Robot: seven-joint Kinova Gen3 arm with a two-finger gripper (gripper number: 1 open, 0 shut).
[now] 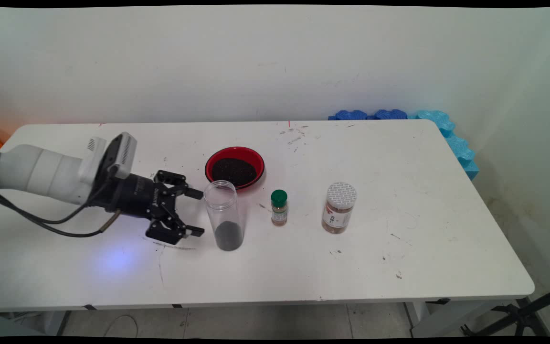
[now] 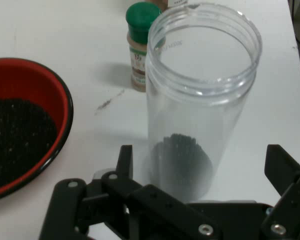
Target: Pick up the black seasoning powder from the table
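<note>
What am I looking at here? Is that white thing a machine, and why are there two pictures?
The white thing is a robot arm ending in a black two-finger gripper, its fingers open and holding nothing. One picture comes from a fixed camera looking down across the white table; the other comes from a camera on the hand itself, looking along its fingers. Just ahead of the gripper stands a clear open jar with some dark grains at the bottom. Behind it sits a red bowl of dark grains. Farther along stand a small green-capped spice bottle and a larger white-lidded jar.
</note>
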